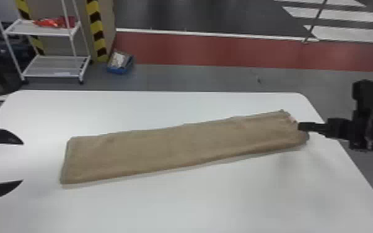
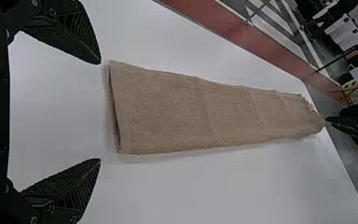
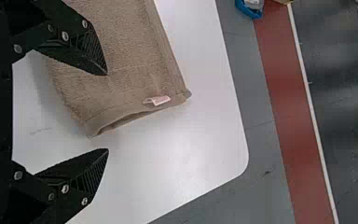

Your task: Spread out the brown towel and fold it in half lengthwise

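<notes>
While brown towel (image 1: 176, 147) lies folded lengthwise, left end effector (image 1: 23, 162) and right end effector (image 1: 301, 126) hold fingers apart

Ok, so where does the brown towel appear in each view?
Head view: the brown towel lies mid-picture, lengthwise across the white table.
Left wrist view: just beyond the left tool, stretching away from its open fingers.
Right wrist view: its labelled end is by the right tool, one finger overlapping the towel in view.
Shared landmark: the red floor strip beyond the table.
</notes>
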Tool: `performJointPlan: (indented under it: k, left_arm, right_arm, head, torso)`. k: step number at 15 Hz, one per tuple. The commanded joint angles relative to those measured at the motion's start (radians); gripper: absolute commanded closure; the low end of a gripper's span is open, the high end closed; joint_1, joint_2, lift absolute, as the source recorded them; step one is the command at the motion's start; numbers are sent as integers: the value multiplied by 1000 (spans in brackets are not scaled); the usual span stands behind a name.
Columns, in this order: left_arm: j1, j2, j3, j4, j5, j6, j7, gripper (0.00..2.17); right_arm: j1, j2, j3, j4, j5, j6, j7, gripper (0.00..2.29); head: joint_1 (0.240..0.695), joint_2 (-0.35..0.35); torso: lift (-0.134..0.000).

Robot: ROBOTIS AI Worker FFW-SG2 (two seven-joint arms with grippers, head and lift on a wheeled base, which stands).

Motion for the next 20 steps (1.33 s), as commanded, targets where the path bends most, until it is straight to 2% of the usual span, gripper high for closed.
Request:
performJointPlan:
  k: [1,6,8,11,15,17,19,20]
  left_arm:
    - [-2,1,-6,5,-1,0,1,157]
    - [-3,4,-9,10,-1,-3,3,157]
    - [-3,4,-9,13,-1,-6,4,157]
    - [-3,4,-12,16,-1,-9,7,157]
    - [-3,6,-9,22,-1,-25,7,157]
    - [-3,6,-9,22,-1,-25,7,157]
    - [-3,6,-9,22,-1,-25,6,157]
    - [-5,6,-9,21,-1,-25,6,157]
  right_arm:
    - [25,-15,9,-35,13,56,5,87]
    - [-2,-19,24,53,23,13,-10,154]
    - [-33,-18,29,113,49,-36,-21,191]
    - [-61,-18,55,191,57,-122,-73,211]
    - [-75,-13,81,220,77,-125,-82,842]
    - [-75,-13,85,222,77,-122,-97,1399]
    - [-68,-13,85,220,75,-103,-88,1487]
    - [-55,-13,84,214,75,-76,-81,1615]
  head:
    - [695,-106]
    - [695,-121]
    - [695,-122]
    - [695,-128]
    - [695,-125]
    - [695,-123]
    - [695,-124]
    - [695,-123]
  torso:
    - [-124]
    - [-124]
    - [-124]
    - [-124]
    - [-124]
    - [-124]
    - [-124]
    - [-124]
